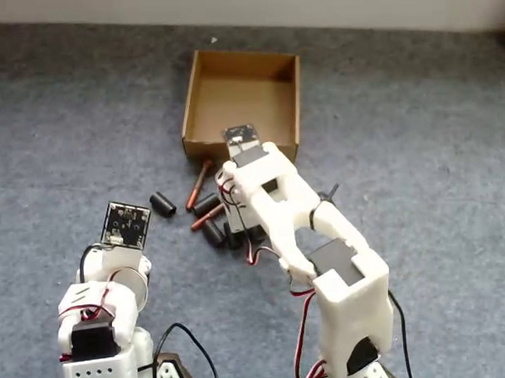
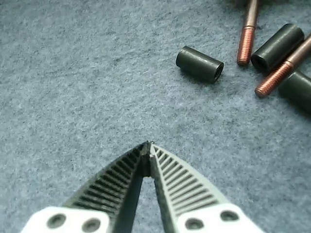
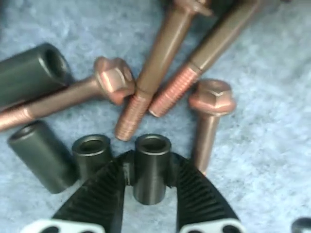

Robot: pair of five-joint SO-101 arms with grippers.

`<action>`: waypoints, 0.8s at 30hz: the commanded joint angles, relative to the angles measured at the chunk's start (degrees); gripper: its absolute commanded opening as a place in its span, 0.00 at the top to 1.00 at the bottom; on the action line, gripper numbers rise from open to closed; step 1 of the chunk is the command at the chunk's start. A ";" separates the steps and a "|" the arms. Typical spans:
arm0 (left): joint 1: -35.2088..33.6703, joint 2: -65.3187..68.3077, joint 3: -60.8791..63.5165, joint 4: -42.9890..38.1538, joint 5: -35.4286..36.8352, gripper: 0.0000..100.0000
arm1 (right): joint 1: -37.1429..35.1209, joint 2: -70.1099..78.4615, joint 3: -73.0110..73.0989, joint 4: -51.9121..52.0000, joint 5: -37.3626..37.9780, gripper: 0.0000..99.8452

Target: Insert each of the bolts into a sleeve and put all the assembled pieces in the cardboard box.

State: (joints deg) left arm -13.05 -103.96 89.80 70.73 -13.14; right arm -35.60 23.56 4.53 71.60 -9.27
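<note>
Sleeve nearly in hand: a dark cylindrical metal sleeve (image 3: 152, 145) sits between the ribbed black fingers (image 3: 104, 194) of the right gripper (image 3: 150, 167). The gripper is closing on the sleeve's flanks and leaves the open bore exposed beyond the fingertips, presumably so that a bolt can be fed in. A second sleeve (image 3: 91, 154) stands just beside one finger, outside the grip. Beyond these, four copper-coloured flanged hex-head bolts (image 3: 160, 53) lie in a loose heap on the grey carpet (image 1: 400, 151), their heads pointing different ways. From where I stand, the right arm leans over this heap, just in front of the open brown cardboard box (image 1: 189, 116). The left gripper (image 2: 146, 145) hovers low over the carpet, its fingers pressed together on nothing. A loose sleeve (image 2: 199, 64) lies ahead of it, well apart from the tips. Judgement: no bolt is yet in a sleeve, so assembly is at its start.
</note>
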 commanded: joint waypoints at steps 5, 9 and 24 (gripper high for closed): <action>-0.22 0.31 -0.92 -0.18 0.53 0.99 | -0.40 -15.69 2.07 3.82 2.02 1.00; -0.22 0.31 -0.92 0.18 0.53 0.99 | -0.48 -30.02 8.22 3.56 2.02 1.00; -0.40 0.31 -4.09 -0.09 0.44 0.99 | -0.40 -79.60 42.68 -8.31 2.37 1.00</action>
State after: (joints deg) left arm -13.05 -103.96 89.71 70.73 -13.14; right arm -35.87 -46.77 41.36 68.88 -7.60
